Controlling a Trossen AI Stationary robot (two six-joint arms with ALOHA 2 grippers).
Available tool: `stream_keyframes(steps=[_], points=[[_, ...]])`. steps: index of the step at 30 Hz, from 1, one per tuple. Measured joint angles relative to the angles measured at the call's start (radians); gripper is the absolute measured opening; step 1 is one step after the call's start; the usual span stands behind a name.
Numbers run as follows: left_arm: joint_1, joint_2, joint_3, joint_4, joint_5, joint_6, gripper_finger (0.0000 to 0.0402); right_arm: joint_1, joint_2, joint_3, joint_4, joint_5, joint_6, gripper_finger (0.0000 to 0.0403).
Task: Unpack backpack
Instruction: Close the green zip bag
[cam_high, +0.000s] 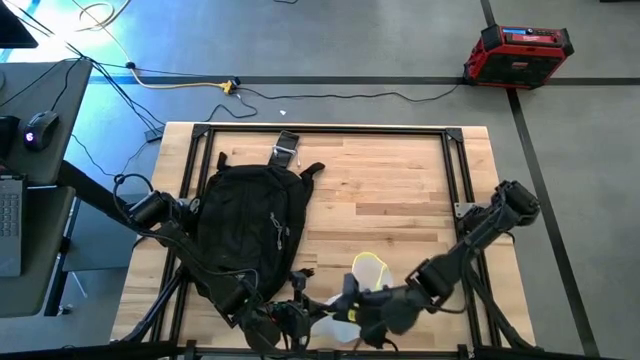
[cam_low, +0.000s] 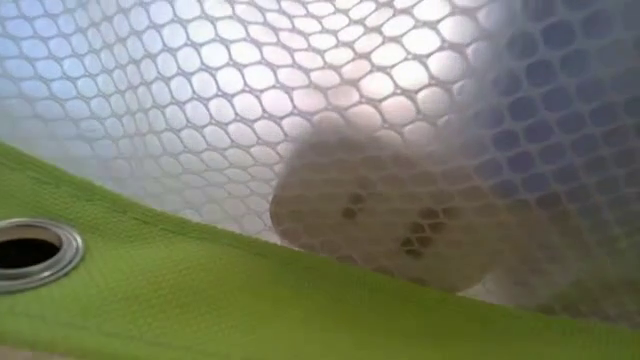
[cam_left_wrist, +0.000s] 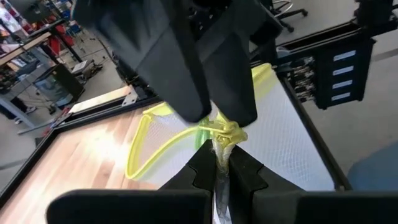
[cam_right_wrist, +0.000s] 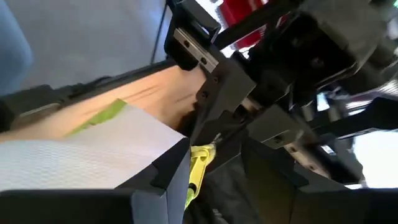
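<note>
The black backpack (cam_high: 245, 225) lies flat on the left half of the wooden table (cam_high: 400, 180); neither gripper touches it. At the table's near edge, right of the backpack, both grippers meet at a translucent mesh pouch (cam_high: 365, 280) with neon-yellow trim. My left gripper (cam_left_wrist: 221, 171) is shut on the pouch. My right gripper (cam_right_wrist: 217, 180) faces it and is open around the pouch's yellow pull tab (cam_right_wrist: 198, 165). The low view is filled by the pouch's mesh (cam_low: 250, 100), its green trim with a metal eyelet (cam_low: 30, 250), and a round thing (cam_low: 390, 220) inside. My left gripper pinches a bunched bit of the pouch's translucent edge (cam_left_wrist: 221, 155) between its two fingers, just below the yellow knot. It comes roughly level from the table's left. The pouch spreads out beyond the fingers. My right gripper has the yellow pull tab (cam_left_wrist: 225, 132) between its fingertips (cam_left_wrist: 186, 93), coming from the table's right, slanting down, opposite my left gripper. The tab hangs down between the fingers (cam_right_wrist: 171, 174).
The backpack's straps and buckle (cam_high: 287, 155) lie toward the far edge. A black frame (cam_high: 460, 170) runs around the tabletop. Bare wood shows on the right half of the table. A red case (cam_high: 515, 50) stands on the floor beyond.
</note>
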Motion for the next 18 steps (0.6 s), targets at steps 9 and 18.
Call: stream_keyframes(steps=[9,18], points=[[0.000,0.000,0.000,-0.038,0.004,-0.037,0.0000,-0.109,-0.019,0.000,-0.117,-0.313,0.236,0.0130],[0.000,0.001,0.000,-0.038,-0.001,-0.036,0.0000,-0.090,-0.019,0.001,-0.234,-0.321,0.301,0.0110]])
